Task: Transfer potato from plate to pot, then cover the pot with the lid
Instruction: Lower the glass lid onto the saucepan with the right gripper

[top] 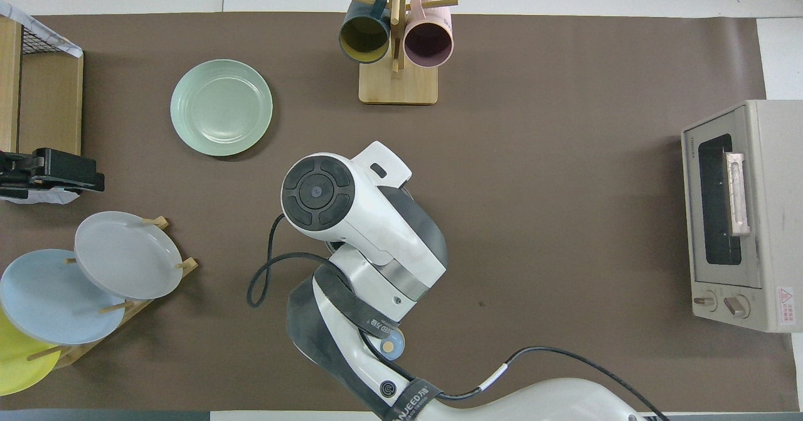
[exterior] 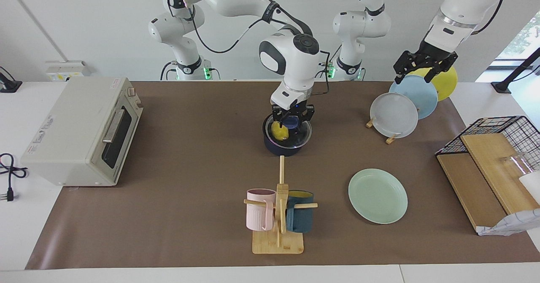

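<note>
The dark navy pot (exterior: 287, 147) stands mid-table, near the robots. The yellow potato (exterior: 279, 132) lies inside it and shows through the clear glass lid (exterior: 300, 137), which my right gripper holds over the pot. My right gripper (exterior: 292, 119) is straight over the lid, with its fingers closed on the blue knob (exterior: 291, 125). In the overhead view the right arm (top: 351, 220) hides the pot, lid and potato. The mint-green plate (exterior: 377, 195) (top: 221, 107) lies empty, farther from the robots, toward the left arm's end. My left gripper (exterior: 415, 76) (top: 50, 171) waits open over the plate rack.
A toaster oven (exterior: 80, 131) (top: 740, 214) stands at the right arm's end. A wooden mug tree (exterior: 278, 209) (top: 396, 38) with two mugs stands farther from the robots than the pot. A rack of plates (exterior: 394, 115) (top: 125, 255) and a wire basket (exterior: 502, 127) are at the left arm's end.
</note>
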{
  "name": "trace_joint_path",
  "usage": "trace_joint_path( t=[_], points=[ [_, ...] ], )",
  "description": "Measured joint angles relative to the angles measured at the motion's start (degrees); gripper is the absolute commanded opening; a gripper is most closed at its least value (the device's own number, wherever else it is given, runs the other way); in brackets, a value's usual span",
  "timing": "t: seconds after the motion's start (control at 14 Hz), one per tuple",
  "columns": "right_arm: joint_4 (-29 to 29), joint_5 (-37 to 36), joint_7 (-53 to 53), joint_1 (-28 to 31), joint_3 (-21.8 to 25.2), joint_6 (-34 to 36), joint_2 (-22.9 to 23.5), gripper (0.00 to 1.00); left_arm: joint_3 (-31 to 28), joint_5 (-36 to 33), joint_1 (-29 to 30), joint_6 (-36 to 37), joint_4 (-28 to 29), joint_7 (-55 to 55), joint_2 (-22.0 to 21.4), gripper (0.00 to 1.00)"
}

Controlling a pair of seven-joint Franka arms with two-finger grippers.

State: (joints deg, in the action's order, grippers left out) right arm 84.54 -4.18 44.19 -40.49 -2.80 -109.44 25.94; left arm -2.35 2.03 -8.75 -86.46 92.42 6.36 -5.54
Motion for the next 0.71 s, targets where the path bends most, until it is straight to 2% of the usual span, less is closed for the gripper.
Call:
trace_joint_path(
  t=[0.36, 0.71],
  points=[
    [0.58, 0.03, 0.66, -0.52, 0.00, 0.75, -0.47, 0.00, 1.90, -0.40, 2.49, 2.91, -2.66, -0.58, 1.72, 1.00],
    [3.60, 0.04, 0.67, -0.51, 0.00, 0.15, -2.51, 0.00, 2.71, -0.40, 3.19, 3.25, -1.85, -1.01, 2.18, 1.00]
  ],
)
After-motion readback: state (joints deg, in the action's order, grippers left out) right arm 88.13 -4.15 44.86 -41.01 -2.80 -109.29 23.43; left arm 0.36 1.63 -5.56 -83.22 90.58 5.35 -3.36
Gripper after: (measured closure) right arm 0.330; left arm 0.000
